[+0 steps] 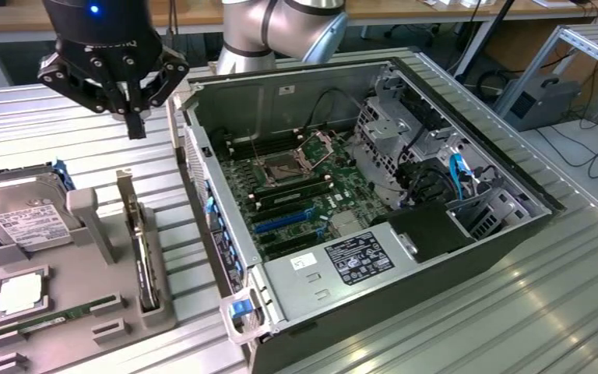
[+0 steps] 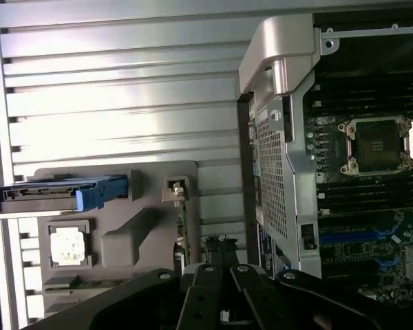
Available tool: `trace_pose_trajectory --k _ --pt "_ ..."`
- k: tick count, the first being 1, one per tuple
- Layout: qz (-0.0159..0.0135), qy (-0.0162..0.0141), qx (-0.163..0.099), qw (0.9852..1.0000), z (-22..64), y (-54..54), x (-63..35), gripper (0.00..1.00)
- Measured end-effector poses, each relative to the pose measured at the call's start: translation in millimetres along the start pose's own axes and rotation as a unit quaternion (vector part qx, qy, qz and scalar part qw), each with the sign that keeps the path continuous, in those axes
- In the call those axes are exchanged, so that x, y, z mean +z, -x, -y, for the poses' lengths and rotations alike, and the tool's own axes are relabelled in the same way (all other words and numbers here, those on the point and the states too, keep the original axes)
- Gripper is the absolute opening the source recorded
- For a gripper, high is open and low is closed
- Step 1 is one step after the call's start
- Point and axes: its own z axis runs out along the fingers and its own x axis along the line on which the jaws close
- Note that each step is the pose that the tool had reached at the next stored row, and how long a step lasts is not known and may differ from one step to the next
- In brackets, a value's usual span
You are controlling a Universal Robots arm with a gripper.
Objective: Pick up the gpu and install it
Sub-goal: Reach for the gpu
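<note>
Closed claw (image 1: pixel 136 126) clear above upright gpu (image 1: pixel 143 261) — case wall (image 1: pixel 203 199) close alongside

hard drive (image 1: pixel 13 214) cut by the exterior view's left edge, gpu (image 1: pixel 145 269) edge-on with its face unseen, label (image 1: pixel 360 259) print too small to read

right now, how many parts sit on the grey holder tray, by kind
hard drive: 1
processor chip: 1
memory stick: 1
gpu: 1
total: 4
</note>
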Motion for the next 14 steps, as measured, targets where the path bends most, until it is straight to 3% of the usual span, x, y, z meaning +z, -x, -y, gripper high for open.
trace_pose_trajectory --k 4,9,14 --pt "0.0000 0.0000 0.000 1.0000 1.0 -12.6 -0.2 0.11" --pt "0.0000 -0.0001 0.000 1.0000 1.0 -13.1 -0.2 0.11" --pt "0.0000 -0.0001 0.000 1.0000 3.5 -24.6 -0.6 0.11"
